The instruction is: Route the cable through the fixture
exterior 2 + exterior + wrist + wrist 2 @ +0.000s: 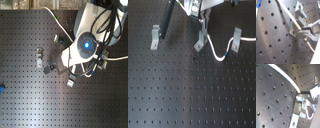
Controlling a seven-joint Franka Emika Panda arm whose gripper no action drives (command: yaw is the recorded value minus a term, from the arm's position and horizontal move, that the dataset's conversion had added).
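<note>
The white cable (214, 51) hangs from my gripper (202, 14) at the top of the first exterior view. It passes beside the middle grey bracket (200, 41), loops low over the board and rises to the right bracket (236, 38). Its blue mark (228, 53) sits just before that bracket. A third bracket (154, 37) stands apart on the first exterior view's left. In both wrist views the gripper (302, 28) (301, 94) is shut on the cable (288, 15) (286, 77), which runs taut away from the fingers. In the second exterior view the arm (85, 46) hides the gripper.
The black perforated board (188, 95) fills the scene. A dark rod (167, 22) leans down near the left bracket. A bracket (299, 12) stands close beyond the fingers in the first wrist view. Small grey brackets (39, 56) (71, 80) show in the second exterior view.
</note>
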